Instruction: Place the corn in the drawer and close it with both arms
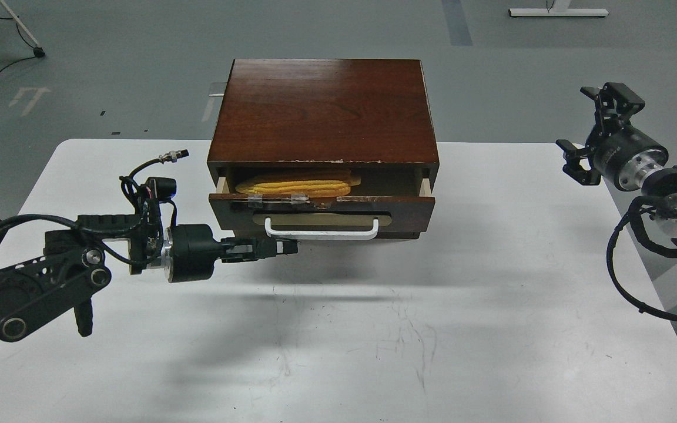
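The corn (294, 187) lay inside the drawer (321, 214), which stood slightly open. The left claw (282, 247), seemingly clenched, sat just below the handle's (322, 231) left end. The right claw (594, 132) hung released, well right of the drawer. A one-sided push could skew and jam the drawer.
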